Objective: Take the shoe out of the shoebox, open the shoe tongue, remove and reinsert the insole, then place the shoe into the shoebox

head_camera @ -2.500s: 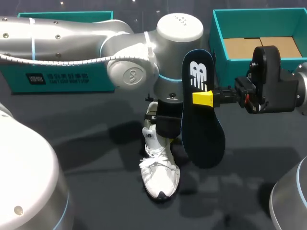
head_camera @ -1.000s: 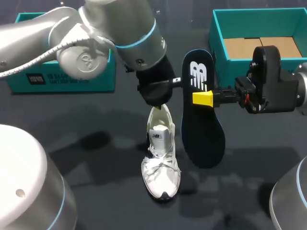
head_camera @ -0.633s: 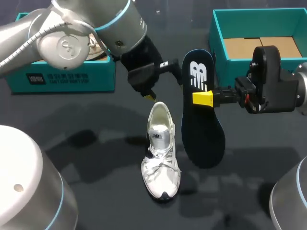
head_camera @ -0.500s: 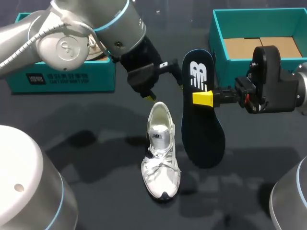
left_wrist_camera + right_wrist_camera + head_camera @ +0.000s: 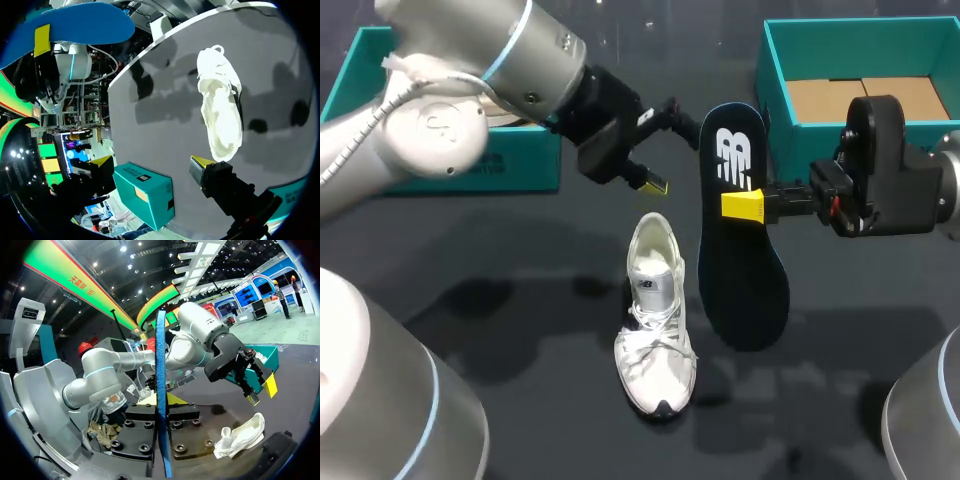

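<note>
At far left a teal box (image 5: 525, 170) sits at the back of the dark worktop (image 5: 550, 420). The left arm comes in above it, and its pincer (image 5: 663, 145) hangs released and empty above and behind the shoe (image 5: 655, 315). In its wrist view the yellow tips stand wide apart with nothing between them. I judge it is moving away to leave the shoe's mouth free.

The shoe lies alone mid-worktop on its sole, toe toward the robot. It is white and laced, with the grey tongue showing and the opening gaping, ready to take the insole (image 5: 740, 230) back.

Just right of it the insole is held up off the worktop. It is dark navy with a white logo, standing on edge with its broad end lowest. The right pincer (image 5: 745, 205) is clenched on its side edge; the right wrist view shows the blue edge squeezed between both fingers. That grip leaves most of its length free to feed in.

Behind, at far right, an open teal box (image 5: 775, 95) shows a cardboard floor.
</note>
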Tool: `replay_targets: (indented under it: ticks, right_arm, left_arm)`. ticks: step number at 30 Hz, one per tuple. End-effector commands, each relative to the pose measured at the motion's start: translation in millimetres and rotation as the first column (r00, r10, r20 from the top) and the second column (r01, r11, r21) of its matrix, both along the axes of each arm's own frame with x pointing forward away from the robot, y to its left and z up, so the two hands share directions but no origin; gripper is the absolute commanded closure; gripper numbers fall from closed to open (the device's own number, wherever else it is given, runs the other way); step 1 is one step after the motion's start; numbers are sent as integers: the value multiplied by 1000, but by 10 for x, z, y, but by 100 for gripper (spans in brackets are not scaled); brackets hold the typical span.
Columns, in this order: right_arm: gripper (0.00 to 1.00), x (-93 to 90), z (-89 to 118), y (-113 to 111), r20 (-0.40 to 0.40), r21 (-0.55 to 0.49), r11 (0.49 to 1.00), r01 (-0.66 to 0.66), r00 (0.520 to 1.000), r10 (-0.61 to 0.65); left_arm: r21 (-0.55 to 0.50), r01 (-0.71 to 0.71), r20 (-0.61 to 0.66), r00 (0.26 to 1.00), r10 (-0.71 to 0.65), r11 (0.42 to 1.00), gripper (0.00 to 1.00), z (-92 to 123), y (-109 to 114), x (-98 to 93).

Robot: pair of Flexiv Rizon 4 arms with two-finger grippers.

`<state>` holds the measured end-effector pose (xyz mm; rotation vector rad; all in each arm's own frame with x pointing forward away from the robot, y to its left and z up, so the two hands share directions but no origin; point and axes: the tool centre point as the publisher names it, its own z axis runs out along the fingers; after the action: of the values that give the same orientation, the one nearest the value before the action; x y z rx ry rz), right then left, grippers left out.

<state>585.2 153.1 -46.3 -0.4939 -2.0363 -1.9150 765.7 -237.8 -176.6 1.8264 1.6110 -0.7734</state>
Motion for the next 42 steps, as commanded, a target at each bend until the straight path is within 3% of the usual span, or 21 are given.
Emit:
replay_targets:
  ticks: [1, 8, 13, 18, 23, 34, 42]
  right_arm:
    - [100, -5, -13, 21, 0, 0, 1000, 3, 1000, -3]
    - [100, -5, -13, 21, 0, 0, 1000, 3, 1000, -3]
    - [100, -5, -13, 21, 0, 0, 1000, 3, 1000, -3]
    - [100, -5, -13, 21, 0, 0, 1000, 3, 1000, -3]
    - [100, -5, -13, 21, 0, 0, 1000, 3, 1000, -3]
    - [100, -5, -13, 21, 0, 0, 1000, 3, 1000, -3]
    - [100, -5, -13, 21, 0, 0, 1000, 3, 1000, -3]
  left_arm:
    - [-54, -2, 3, 1000, 2, 999, 0, -19, 109, -60]
    - [-54, -2, 3, 1000, 2, 999, 0, -19, 109, -60]
    - [-261, 22, -48, 998, -35, 965, 0, 51, 163, -57]
    - [-389, 22, -56, 997, -48, 921, 0, 122, 203, 5]
    - [-539, 83, -51, 990, -131, 838, 0, 288, 228, 23]
    - [-539, 83, -51, 990, -131, 838, 0, 288, 228, 23]
    - [-594, -36, -107, 994, -34, 804, 0, 376, 198, 69]
